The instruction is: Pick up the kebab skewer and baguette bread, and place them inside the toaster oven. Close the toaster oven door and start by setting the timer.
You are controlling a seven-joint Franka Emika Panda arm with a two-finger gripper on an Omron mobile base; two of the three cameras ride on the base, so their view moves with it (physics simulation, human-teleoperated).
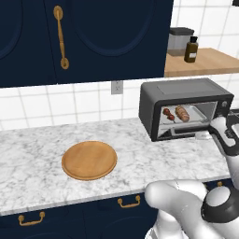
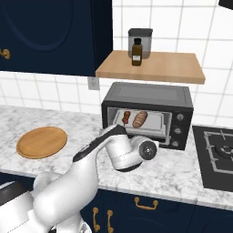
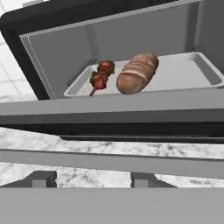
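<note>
Kebab skewer (image 3: pixel 99 77) beside baguette bread (image 3: pixel 137 72) on oven tray (image 3: pixel 188 72); gripper (image 3: pixel 94 178) released.

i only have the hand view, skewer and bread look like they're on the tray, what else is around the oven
Observer: A round wooden board lies on the counter left of the toaster oven.
Operator: anything above it
Observer: A wooden shelf holds a dark bottle and a grey canister.
Operator: where are the knobs
Observer: On the oven's right-hand panel; a stovetop sits just beyond.
</note>
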